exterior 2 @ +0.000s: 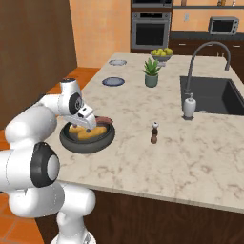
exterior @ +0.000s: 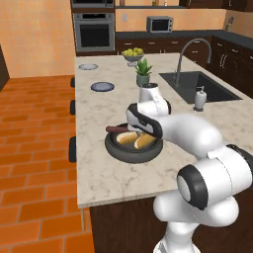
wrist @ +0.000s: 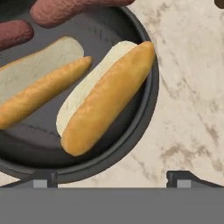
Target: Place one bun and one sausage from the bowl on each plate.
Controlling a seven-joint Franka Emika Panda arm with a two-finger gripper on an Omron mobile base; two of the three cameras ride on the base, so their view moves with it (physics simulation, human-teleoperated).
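Robot hand poised wide open over a still-full bowl; both plates sit bare.

Near the counter's front edge, the gripper (wrist: 112,178) hovers, jaws spread and empty, above the bowl (exterior: 133,153) holding two buns (wrist: 105,100) and two sausages (wrist: 65,9). Nothing looks served yet. Beyond lies open marble, then the blue-grey plate (exterior: 102,87) and pale plate (exterior: 88,66) by the counter's left edge.

I see golden-brown buns (wrist: 105,103) with pale cream insides and reddish-brown sausages (wrist: 65,9) in the dark grey-black bowl (wrist: 144,113). Beyond the bowl, on the beige-veined marble counter (exterior: 108,178), sit a blue-grey plate (exterior: 102,87) and a pale grey plate (exterior: 88,66).
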